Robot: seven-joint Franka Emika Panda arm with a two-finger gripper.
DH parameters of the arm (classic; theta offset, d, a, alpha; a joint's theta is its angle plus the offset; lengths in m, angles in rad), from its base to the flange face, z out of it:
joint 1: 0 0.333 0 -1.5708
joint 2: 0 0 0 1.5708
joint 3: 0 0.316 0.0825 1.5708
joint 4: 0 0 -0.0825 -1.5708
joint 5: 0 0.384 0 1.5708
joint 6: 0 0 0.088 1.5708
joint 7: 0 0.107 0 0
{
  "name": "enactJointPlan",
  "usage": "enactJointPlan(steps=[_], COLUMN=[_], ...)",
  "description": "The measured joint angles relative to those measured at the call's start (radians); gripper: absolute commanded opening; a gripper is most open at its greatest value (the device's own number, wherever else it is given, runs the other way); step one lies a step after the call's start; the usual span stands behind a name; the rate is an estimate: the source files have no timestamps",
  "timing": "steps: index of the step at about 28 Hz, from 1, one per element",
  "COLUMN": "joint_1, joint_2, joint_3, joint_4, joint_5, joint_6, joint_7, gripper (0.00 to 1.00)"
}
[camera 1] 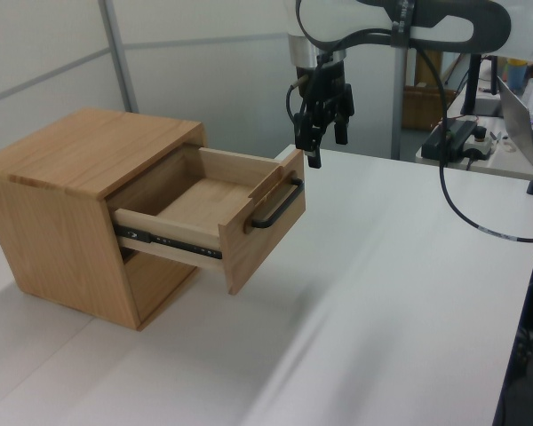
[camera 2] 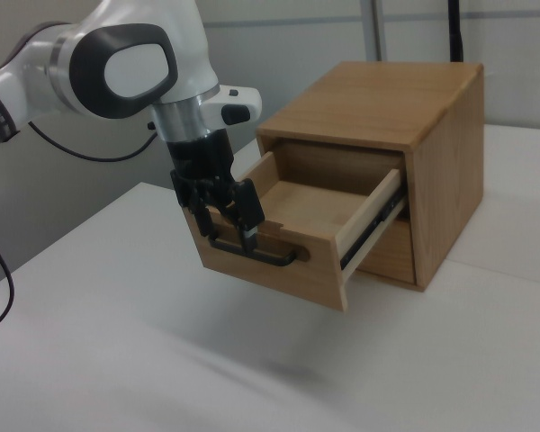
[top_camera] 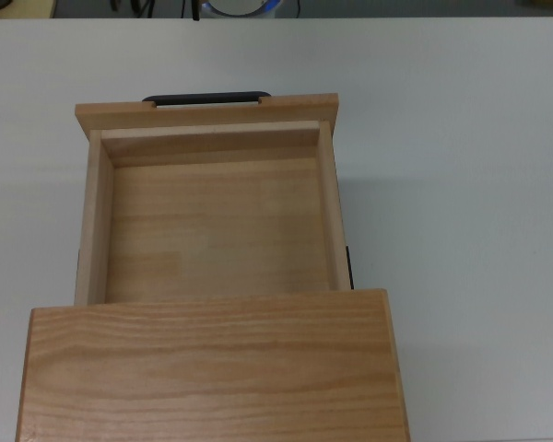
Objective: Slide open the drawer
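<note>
Left view, working from its left edge: wooden cabinet (camera 1: 67, 209) stands on the white table (camera 1: 382, 302), grained top flat and bare. The drawer (camera 1: 215, 217) is drawn well out of the cabinet's upper opening toward the left view's right, with nothing seen inside it and a black slide rail (camera 1: 164, 241) showing along its near side. Front panel carries a thin black bar handle (camera 1: 275, 206). Further right and higher, the pincer (camera 1: 324, 149) hangs above and beyond the front panel, clear of the handle, fingers pointing down. Fingers stand fully open; nothing between them. White arm (camera 1: 400, 22) runs off toward the left view's right, a black cable (camera 1: 453, 200) looping down from it. Clutter on a far desk at the edge, too small to make out.

Top view: drawer (top_camera: 212, 221) fills the middle, inner floor bare, front panel at the upper side with the handle (top_camera: 206, 97) beyond it. Cabinet top (top_camera: 212, 368) covers the lower part. No pincer in this view.

Right view, from its left: arm (camera 2: 117, 67) comes in from upper left; pincer (camera 2: 225, 220) sits in front of the drawer front (camera 2: 270, 256), just above the handle (camera 2: 252, 250). From here contact cannot be judged. Cabinet (camera 2: 432, 162) at the right view's right.
</note>
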Motion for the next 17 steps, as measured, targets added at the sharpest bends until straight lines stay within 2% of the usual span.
enactJointPlan(steps=[3, 8, 17], joint_1=[0.001, 0.001, 0.000], joint_2=[0.000, 0.000, -0.002], joint_3=[0.000, 0.000, 0.000], joint_4=[0.000, 0.002, 0.018], joint_5=[0.003, 0.039, 0.041], joint_6=[0.000, 0.000, 0.001], joint_7=[0.000, 0.000, 0.000], gripper=[1.00, 1.00, 1.00])
